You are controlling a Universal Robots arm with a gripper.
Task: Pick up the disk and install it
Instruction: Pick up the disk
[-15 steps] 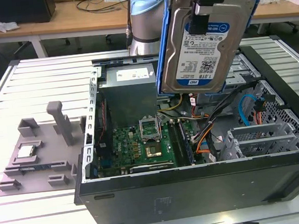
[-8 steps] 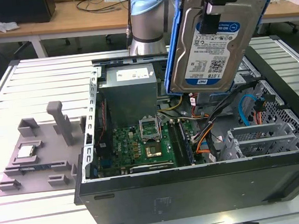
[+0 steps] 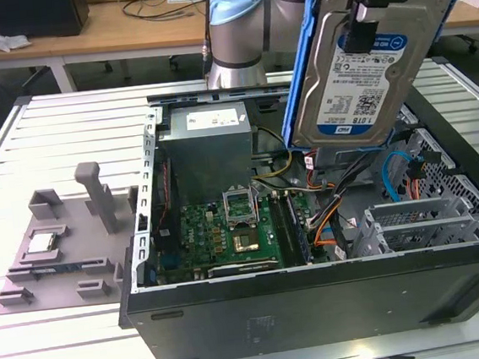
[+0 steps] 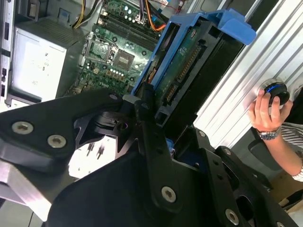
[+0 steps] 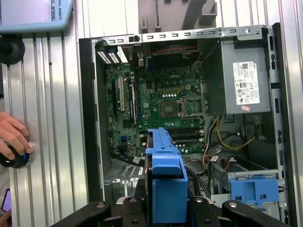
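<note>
The disk [image 3: 363, 70], a silver hard drive with a white-and-blue label and a blue rail frame, hangs tilted in the air above the right half of the open computer case [image 3: 319, 299]. My gripper [image 3: 366, 25] comes down from above and is shut on its upper end. In the first wrist view the disk [image 5: 165, 175] shows edge-on between my black fingers [image 5: 196, 204], over the motherboard [image 5: 156, 104]. The second wrist view shows the disk's [image 4: 189, 61] circuit-board side and connector.
The metal drive cage [image 3: 422, 221] sits at the case's right, with a bare blue bracket [image 5: 253, 189] on top. The power supply [image 3: 206, 144] stands at the back. A grey fixture [image 3: 68, 247] holds a small chip [image 3: 42, 243]. A person's hand [image 5: 14, 142] rests on a knob.
</note>
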